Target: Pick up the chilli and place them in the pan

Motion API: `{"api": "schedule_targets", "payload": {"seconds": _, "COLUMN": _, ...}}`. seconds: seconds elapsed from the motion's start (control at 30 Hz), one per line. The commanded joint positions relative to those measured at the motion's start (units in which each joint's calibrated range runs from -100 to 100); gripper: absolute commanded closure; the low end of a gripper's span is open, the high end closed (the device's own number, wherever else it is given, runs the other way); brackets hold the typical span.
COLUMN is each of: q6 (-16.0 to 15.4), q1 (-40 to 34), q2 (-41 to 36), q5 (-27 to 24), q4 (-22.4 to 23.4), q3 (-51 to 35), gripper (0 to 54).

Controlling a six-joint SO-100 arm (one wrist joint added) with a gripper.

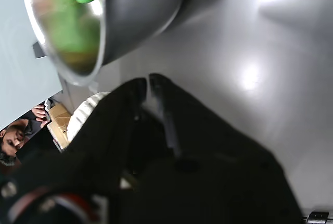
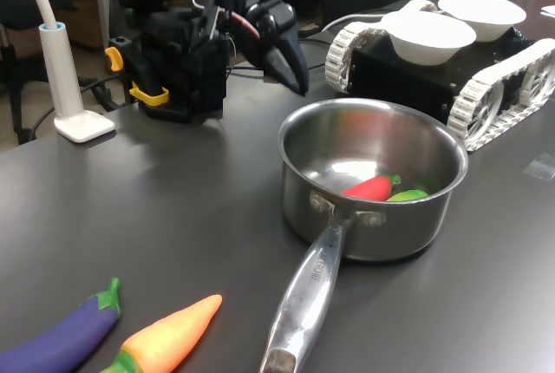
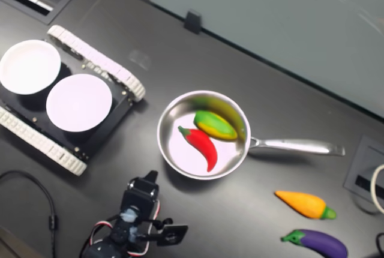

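The chilli (image 3: 200, 143) lay inside the pan (image 3: 170, 123), beside a yellow-green toy (image 3: 214, 125). The fingers (image 1: 154, 84), pressed together and empty, hung apart from the pan above the desk (image 3: 252, 72).

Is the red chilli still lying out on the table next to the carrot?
No. In the second exterior view the chilli lies inside the pan, while the carrot toy sits on the table apart from it.

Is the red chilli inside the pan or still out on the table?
Inside: the chilli lies on the pan bottom.
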Motion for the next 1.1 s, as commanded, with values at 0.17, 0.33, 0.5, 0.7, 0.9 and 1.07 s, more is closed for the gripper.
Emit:
{"api": "schedule_targets", "payload": {"seconds": 0.17, "q6": -0.9, "q1": 1.3, "q2": 0.2, "q5": 0.0, "q4": -1.7, "q3": 5.4, "gripper": 53.6}}
{"api": "schedule_targets", "payload": {"seconds": 0.33, "q6": -0.9, "q1": 1.3, "q2": 0.2, "q5": 0.4, "q4": -4.6, "q3": 10.3, "gripper": 53.6}}
{"api": "schedule_targets", "payload": {"seconds": 0.5, "q6": -0.8, "q1": 1.2, "q2": 0.2, "q5": -0.1, "q4": -5.8, "q3": 12.1, "gripper": 53.6}}
{"api": "schedule_targets", "payload": {"seconds": 0.7, "q6": -0.8, "q1": 0.7, "q2": 0.2, "q5": 0.3, "q4": -6.3, "q3": 12.6, "gripper": 53.6}}
{"api": "schedule_targets", "payload": {"seconds": 0.9, "q6": -0.6, "q1": 0.1, "q2": 0.2, "q5": 0.3, "q4": -6.3, "q3": 12.6, "gripper": 53.6}}
{"api": "schedule_targets", "payload": {"seconds": 1.07, "q6": -0.6, "q1": 0.5, "q2": 0.2, "q5": 0.2, "q4": -6.3, "q3": 12.6, "gripper": 53.6}}
